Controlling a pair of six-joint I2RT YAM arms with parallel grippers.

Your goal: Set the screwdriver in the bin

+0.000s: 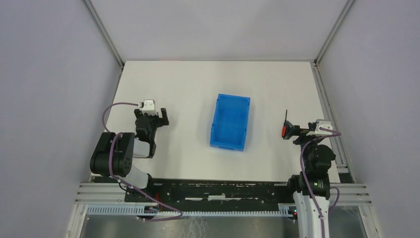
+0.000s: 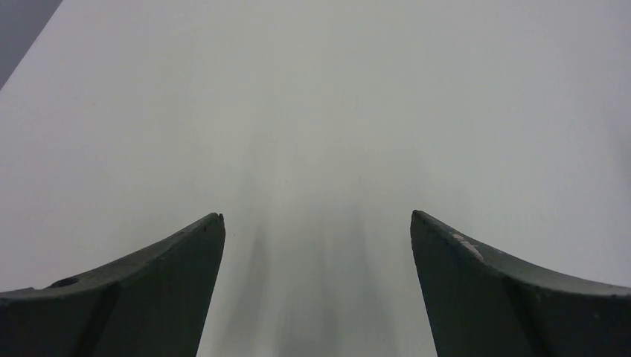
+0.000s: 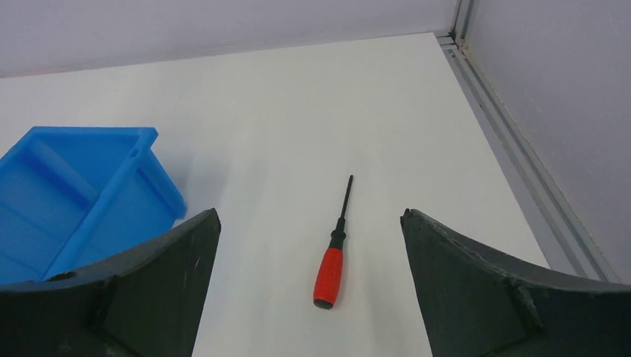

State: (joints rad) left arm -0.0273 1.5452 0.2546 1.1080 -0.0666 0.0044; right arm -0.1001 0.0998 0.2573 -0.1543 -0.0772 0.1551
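The screwdriver [image 3: 332, 264], red handle and thin black shaft, lies flat on the white table [image 3: 298, 126], shaft pointing away. My right gripper [image 3: 311, 217] hovers open above it, the handle lying between the two fingers without contact. From above, the screwdriver [image 1: 285, 128] shows at the right, partly under my right gripper [image 1: 292, 131]. The blue bin [image 1: 230, 121] stands in the table's middle, left of the screwdriver; its corner [image 3: 82, 193] appears in the right wrist view. My left gripper [image 2: 316, 216] is open over bare table, far left of the bin [image 1: 157, 119].
A metal rail [image 3: 521, 156] and grey wall run close along the table's right edge. Grey walls enclose the table on the left and at the back. The arm bases sit on a black rail [image 1: 218, 191] at the near edge.
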